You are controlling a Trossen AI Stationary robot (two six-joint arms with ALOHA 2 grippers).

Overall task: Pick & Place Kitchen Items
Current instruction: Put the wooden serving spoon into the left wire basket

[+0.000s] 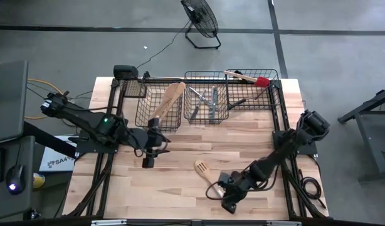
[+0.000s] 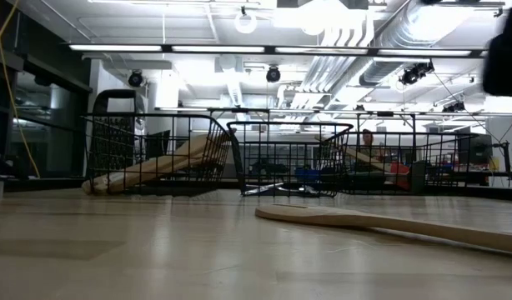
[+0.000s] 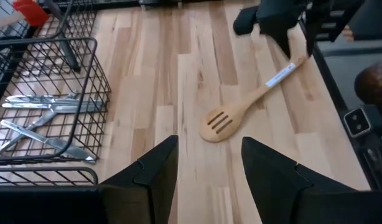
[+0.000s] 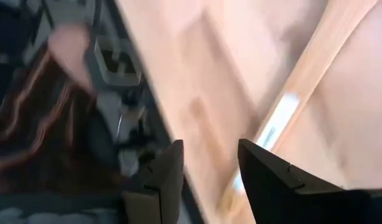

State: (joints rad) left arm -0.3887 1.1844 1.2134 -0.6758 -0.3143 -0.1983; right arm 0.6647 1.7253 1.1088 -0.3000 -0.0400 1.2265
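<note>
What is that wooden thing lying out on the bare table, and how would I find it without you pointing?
Start at the row of black wire baskets along the far edge of the wooden table, then look toward the near edge. There the slotted wooden spoon lies flat on bare wood, its handle end by the right gripper. It is the only utensil outside a basket.

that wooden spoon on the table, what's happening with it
The right gripper is above the handle end of the slotted wooden spoon, which lies flat on the table; its fingers are apart and don't visibly hold it. The left gripper hovers open nearby. Other utensils already sit in the wire baskets.
</note>
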